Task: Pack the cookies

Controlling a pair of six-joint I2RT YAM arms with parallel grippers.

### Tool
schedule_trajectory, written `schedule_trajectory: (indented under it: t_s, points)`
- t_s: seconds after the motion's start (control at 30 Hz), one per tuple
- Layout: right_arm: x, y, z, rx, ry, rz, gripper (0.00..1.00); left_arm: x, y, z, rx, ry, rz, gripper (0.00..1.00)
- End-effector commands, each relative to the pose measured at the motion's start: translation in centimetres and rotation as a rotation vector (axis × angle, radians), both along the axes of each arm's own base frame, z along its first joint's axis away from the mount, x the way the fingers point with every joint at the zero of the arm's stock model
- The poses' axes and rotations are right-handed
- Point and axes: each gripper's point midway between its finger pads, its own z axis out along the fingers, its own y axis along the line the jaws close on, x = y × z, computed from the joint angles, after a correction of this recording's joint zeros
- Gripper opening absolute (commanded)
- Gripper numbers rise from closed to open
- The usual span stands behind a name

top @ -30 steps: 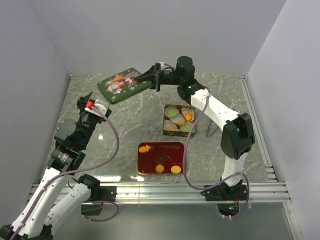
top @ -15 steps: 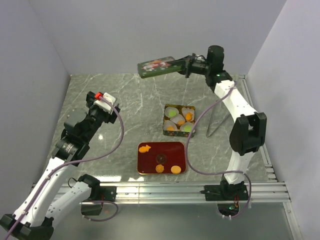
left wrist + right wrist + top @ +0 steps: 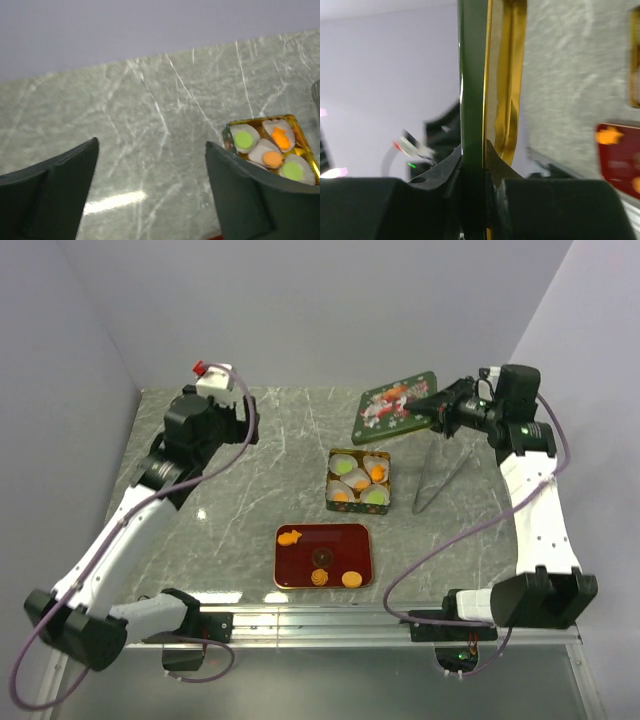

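Right gripper (image 3: 437,413) is closed tight on one edge of a green printed lid (image 3: 396,407). The lid is held tilted above the marble table (image 3: 250,480), at about 1 o'clock from the open tin (image 3: 359,451).

In the right wrist view the lid (image 3: 470,75) is seen edge-on, with its gold inside turned to the right, and it is pinched between the two dark fingers (image 3: 447,167). Much of that view is blocked by the lid. Only a blurred piece of the red tray (image 3: 617,160) is shown at 3 o'clock.

The left gripper (image 3: 243,423) is raised at about 10 o'clock from the tin. In its own view the left gripper (image 3: 151,145) is shown with its jaws wide apart and nothing held between them.

From above, five cookies (image 3: 345,467) can be counted inside the tin, two green and three orange, laid in white paper cups (image 3: 355,478). Only four of them are caught by the left wrist camera, since part of the tin (image 3: 260,121) is cut off by the finger at 4 o'clock.

Four more are seen on the tray (image 3: 340,538), at 7 o'clock from the tin: one orange fish (image 3: 289,536), one brown disc (image 3: 322,558), one swirl (image 3: 318,578) and one orange disc (image 3: 350,579).
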Motion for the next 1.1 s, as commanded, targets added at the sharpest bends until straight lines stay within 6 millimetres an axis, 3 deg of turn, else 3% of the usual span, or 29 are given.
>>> schedule_trajectory:
  t_s: [0.0, 0.23, 0.4, 0.6, 0.87, 0.93, 1.07]
  points:
    - [-2.2, -1.8, -3.3, -0.188, -0.057, 0.006, 0.0, 0.8, -1.8, -1.4, -0.136, 0.162, 0.022, 0.98]
    - [-4.4, -3.2, -4.5, -0.347, -0.166, -0.008, 0.0, 1.1, -5.5, -4.0, -0.289, 0.338, -0.048, 0.97]
    - [-4.4, -2.6, -7.3, -0.315, -0.12, 0.011, 0.0, 0.3, -8.8, -5.5, -0.453, 0.407, -0.169, 0.97]
    - [-3.8, -1.9, -7.5, -0.304, -0.135, 0.043, 0.0, -0.5, -12.5, -8.3, -0.586, 0.517, -0.322, 0.92]
    - [-4.3, -2.2, -7.8, -0.325, -0.109, 0.032, 0.0, 1.7, -15.6, -14.7, -0.433, 0.693, -0.3, 0.83]
    - [-4.8, -2.5, -7.7, -0.35, -0.106, 0.017, 0.0, 2.0, -16.6, -16.9, -0.374, 0.755, -0.283, 0.82]
    - [-5.4, -4.0, -7.4, -0.437, -0.093, -0.049, 0.0, 2.3, -18.6, -19.5, -0.321, 0.819, -0.298, 0.8]
